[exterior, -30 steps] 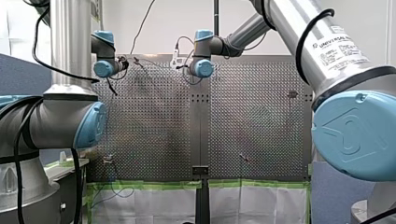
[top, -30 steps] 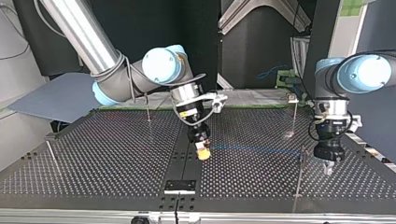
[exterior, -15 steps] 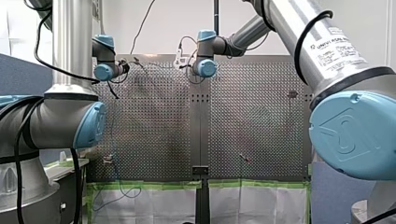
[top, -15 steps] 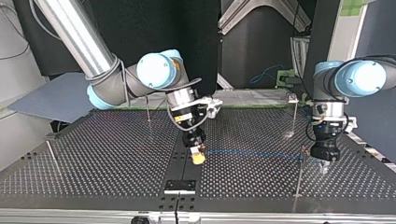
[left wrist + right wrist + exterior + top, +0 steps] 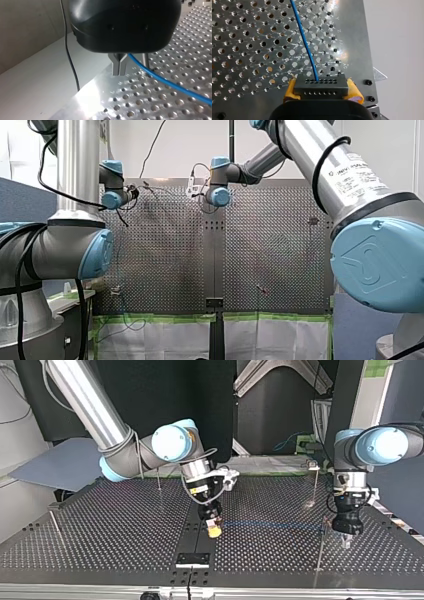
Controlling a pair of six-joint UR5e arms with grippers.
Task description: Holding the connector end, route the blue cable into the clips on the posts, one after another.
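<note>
In the top view my right hand (image 5: 214, 530) hangs low over the middle of the tabletop (image 5: 100, 530), a little toward the edge that is nearest to that camera. The right wrist view shows its yellow pads (image 5: 290, 89) clamped on the two sides of a grey connector (image 5: 321, 90), which has two rows of small holes. The blue cable (image 5: 305, 42) comes out of the top row of this connector and goes away over the perforated surface. In the top view the blue cable runs almost straight and just above the tabletop, from the right hand to a thin post (image 5: 321, 549) near the tabletop's edge nearest to that camera. My left hand (image 5: 346, 541) points straight down just beside this post, close to the same edge. In the left wrist view its two metal fingers (image 5: 116, 65) are pressed together at the tips and fork apart higher up. The cable appears from behind this fork and slopes down over the holes; I cannot tell if the fingers really hold it. A black wire (image 5: 70, 52) hangs beyond the tabletop's edge.
</note>
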